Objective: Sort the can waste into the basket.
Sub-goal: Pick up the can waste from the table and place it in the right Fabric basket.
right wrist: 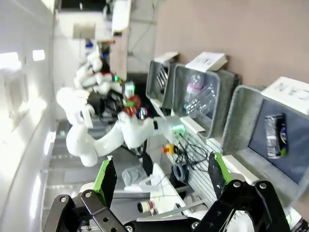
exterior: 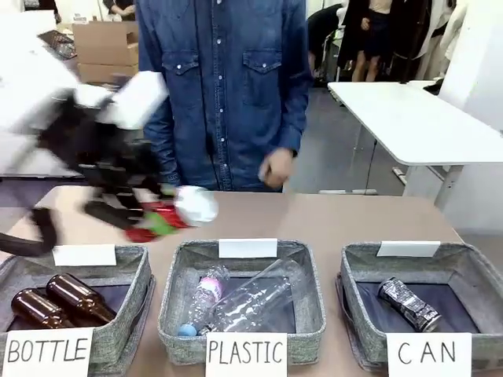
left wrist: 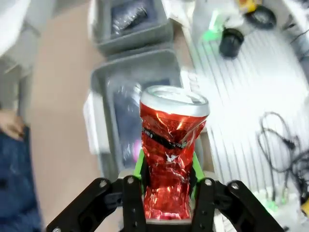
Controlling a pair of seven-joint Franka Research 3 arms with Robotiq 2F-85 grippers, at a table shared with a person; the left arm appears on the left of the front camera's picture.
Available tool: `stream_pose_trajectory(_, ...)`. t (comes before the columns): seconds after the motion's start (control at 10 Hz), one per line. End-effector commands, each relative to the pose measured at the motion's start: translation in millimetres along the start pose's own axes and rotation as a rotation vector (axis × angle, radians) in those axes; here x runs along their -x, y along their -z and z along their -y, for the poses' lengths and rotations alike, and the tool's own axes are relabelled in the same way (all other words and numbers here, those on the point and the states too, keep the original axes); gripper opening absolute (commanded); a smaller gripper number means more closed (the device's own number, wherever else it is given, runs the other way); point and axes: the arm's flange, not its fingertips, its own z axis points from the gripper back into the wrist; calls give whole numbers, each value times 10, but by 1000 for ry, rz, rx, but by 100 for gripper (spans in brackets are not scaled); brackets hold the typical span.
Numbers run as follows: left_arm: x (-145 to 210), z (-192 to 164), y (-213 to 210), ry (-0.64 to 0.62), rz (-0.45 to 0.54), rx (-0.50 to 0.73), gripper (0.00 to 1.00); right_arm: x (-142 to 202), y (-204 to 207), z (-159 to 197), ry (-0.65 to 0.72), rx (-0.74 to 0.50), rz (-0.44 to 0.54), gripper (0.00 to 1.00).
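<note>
Red can point(left wrist: 170, 154), crumpled, is clamped between the shut left jaws point(left wrist: 169, 191) above the surface's left side. CAN basket point(exterior: 471, 275) lies far right; a long carry risks slipping or dropping into PLASTIC basket point(exterior: 310, 279). Right jaws point(right wrist: 161, 179) are held wide, empty.

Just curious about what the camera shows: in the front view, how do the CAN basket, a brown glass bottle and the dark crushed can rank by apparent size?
1. CAN basket, clearly the largest.
2. Brown glass bottle.
3. Dark crushed can, a little shorter than the bottle.
All sit similarly near the camera, so the order looks fair.
</note>
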Motion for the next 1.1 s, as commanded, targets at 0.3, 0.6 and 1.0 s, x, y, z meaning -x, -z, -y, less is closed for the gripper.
stream_pose_trajectory(0.3, -1459, -1102, 1748, 152, 7, 27, 38, 587, -806, 45, -4, -22, 195, 100)
stream_pose_trajectory(0.6, -2070, -1489, 2651, 157, 94, 158, 38, 587, -806, 45, -4, -22, 195, 100)
stream_pose_trajectory(1.0, -2117, -1575, 2926, 87, 96, 157, 38, 587, -806, 45, -4, -22, 195, 100)
